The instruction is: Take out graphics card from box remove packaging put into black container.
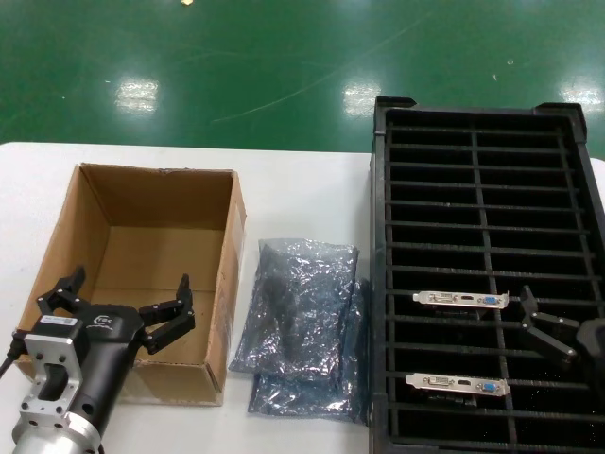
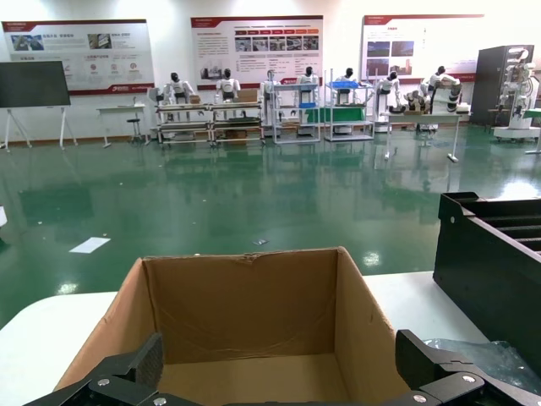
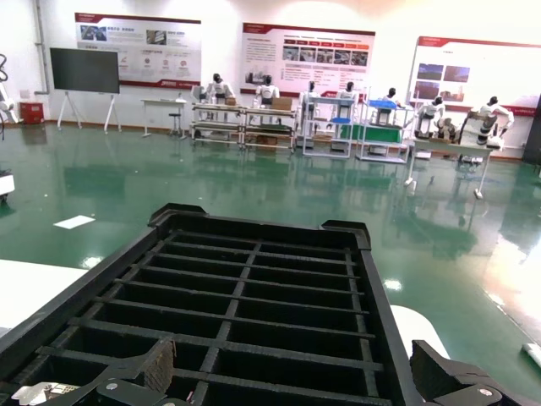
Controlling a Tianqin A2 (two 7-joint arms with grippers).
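Head view: my left tool hangs over the near end of the box, its fingers spread wide and gripping nothing. The box stands on the white counter with its top open, and the part of its floor I can see is bare cardboard; the left wrist view shows the same bare interior between my two open fingers.

My right tool hovers over the near right part of the black container, also spread and holding nothing. Two graphics cards stand in slots of the left column, one farther from me and one nearer, each showing its silver bracket upward.

Two pieces of packaging lie flat on the counter between box and container, overlapping: one toward the box, the other nearer me and just beside the container wall. Both look empty, though I cannot tell for certain through the crinkled film.

Judgement: both cards seem unbagged and slotted, so the task appears at or near its end. The next move calls only for checking that the box holds nothing more and then lifting both tools clear of it and the container's ribs.
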